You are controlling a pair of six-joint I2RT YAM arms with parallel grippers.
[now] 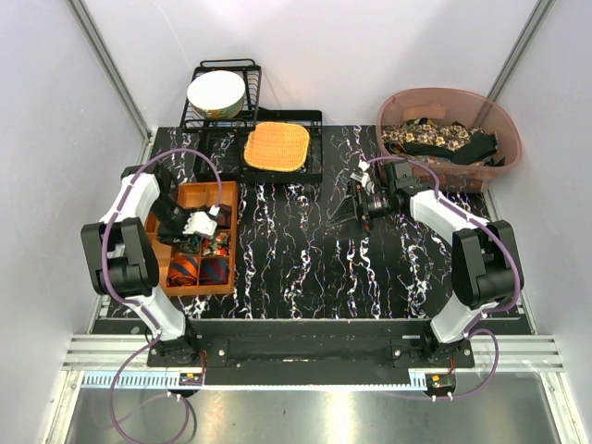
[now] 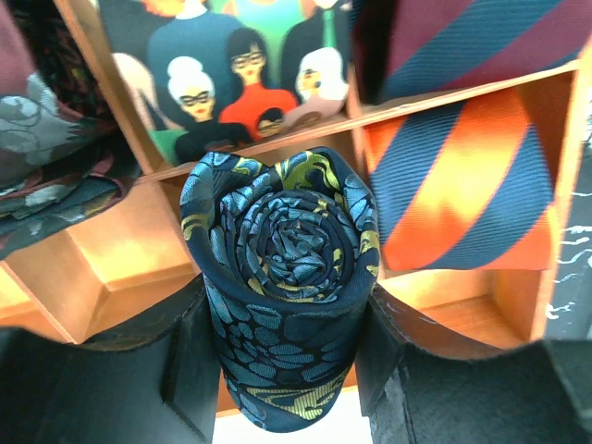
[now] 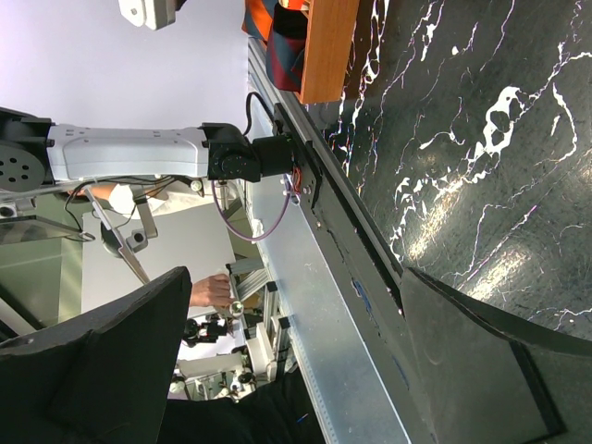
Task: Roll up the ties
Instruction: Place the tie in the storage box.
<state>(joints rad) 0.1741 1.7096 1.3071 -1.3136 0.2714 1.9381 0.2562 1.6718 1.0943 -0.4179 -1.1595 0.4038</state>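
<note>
A rolled dark blue tie (image 2: 277,268) with teal-yellow print sits clamped between my left gripper's (image 2: 282,347) fingers, coil end facing the camera. It hangs over a compartment of the orange wooden divided box (image 2: 111,250). In the top view the left gripper (image 1: 199,225) is over the box's (image 1: 231,199) middle and hides the roll. Other compartments hold a rolled orange-navy striped tie (image 2: 462,185), a maroon-blue striped one (image 2: 462,42) and a cartoon-faces one (image 2: 231,79). My right gripper (image 1: 344,211) stands open above mid-table, nothing between its fingers (image 3: 102,370).
A pink bin (image 1: 499,120) at the back right holds several loose cloths (image 1: 435,139). A black dish rack (image 1: 222,69) with a white bowl (image 1: 215,92) stands at the back. Beside it, an orange woven mat (image 1: 276,146) lies on a black tray. The black marble tabletop (image 1: 296,250) lies between the arms.
</note>
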